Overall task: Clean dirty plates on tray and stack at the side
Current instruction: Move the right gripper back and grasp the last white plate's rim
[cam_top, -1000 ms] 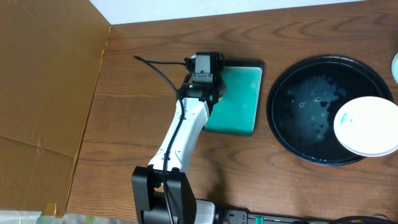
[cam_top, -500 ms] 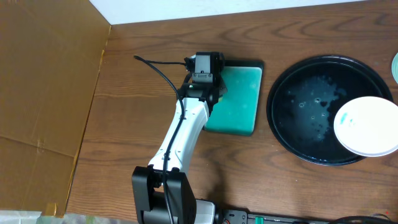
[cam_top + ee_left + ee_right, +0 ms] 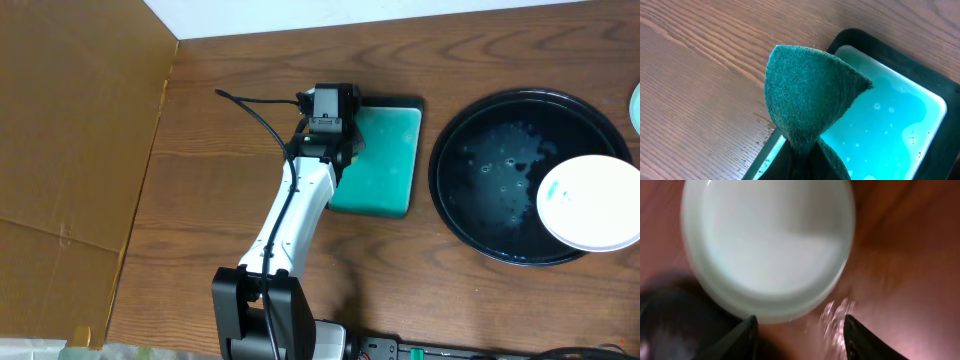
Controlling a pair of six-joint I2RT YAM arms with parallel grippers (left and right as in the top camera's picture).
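A white plate (image 3: 589, 203) lies on the right side of the round black tray (image 3: 480, 130), overlapping its rim. In the right wrist view a pale plate (image 3: 767, 245) sits on the wooden table beside the tray's dark rim (image 3: 665, 315). My right gripper (image 3: 799, 330) is open just short of this plate, with nothing between its fingers. A sliver of a pale aqua plate (image 3: 636, 105) shows at the overhead view's right edge. My left gripper (image 3: 802, 162) is shut on a green scouring pad (image 3: 810, 95), held above the left edge of the teal tray. The right arm is outside the overhead view.
A rectangular black-rimmed tray of teal liquid (image 3: 385, 160) lies in the middle of the table, under the left arm (image 3: 300, 210). Brown cardboard (image 3: 70, 150) covers the left side. Water drops glisten on the wood (image 3: 835, 317) by the right fingers.
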